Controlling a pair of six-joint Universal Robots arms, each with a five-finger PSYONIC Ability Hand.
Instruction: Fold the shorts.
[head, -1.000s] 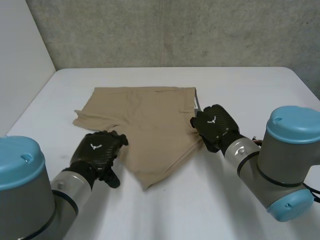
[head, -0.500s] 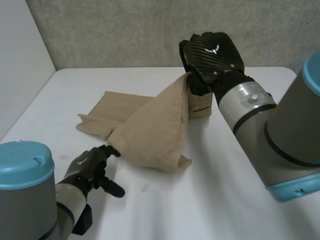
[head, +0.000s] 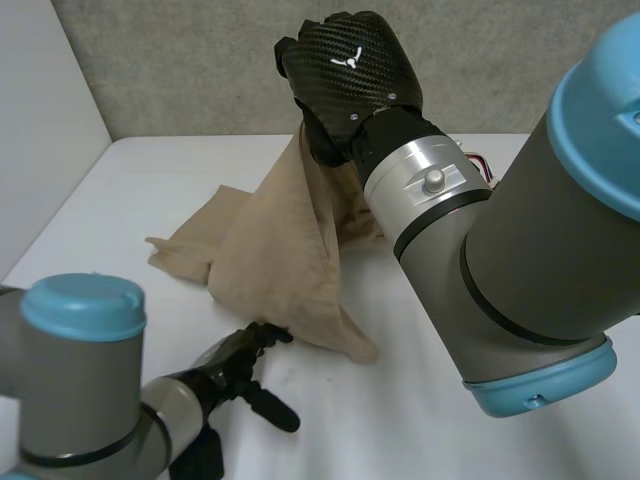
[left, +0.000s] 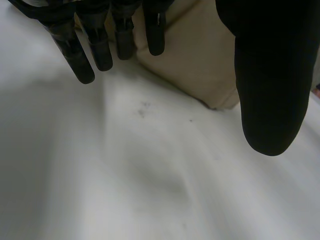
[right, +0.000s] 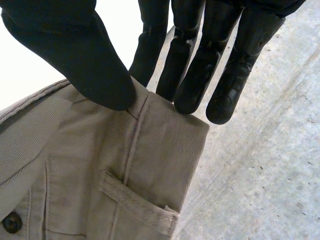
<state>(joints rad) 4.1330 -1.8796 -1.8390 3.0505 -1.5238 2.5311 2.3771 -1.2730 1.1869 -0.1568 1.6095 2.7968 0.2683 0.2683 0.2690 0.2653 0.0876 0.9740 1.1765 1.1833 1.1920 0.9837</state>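
The tan shorts (head: 280, 260) hang from my right hand (head: 345, 75), which is raised high over the table's far middle. Their lower part still rests on the white table (head: 450, 420). In the right wrist view the thumb (right: 75, 55) and fingers (right: 190, 75) pinch a corner of the waistband (right: 150, 130), beside a belt loop. My left hand (head: 235, 365) is low near the table's front, close to the hanging cloth's bottom edge. Its fingers (left: 82, 50) are straight and its thumb (left: 270, 75) stands apart, holding nothing, with the shorts (left: 195, 65) just past the fingertips.
A grey concrete wall (head: 200, 60) stands behind the table, and a white panel (head: 40, 150) closes off the left side. My right arm (head: 520, 260) reaches across the right half of the table. Bare tabletop lies in front of the shorts.
My right hand has carried the waistband corner higher and further left, so more cloth hangs off the table. The left hand has drawn back to the front and its fingers have straightened.
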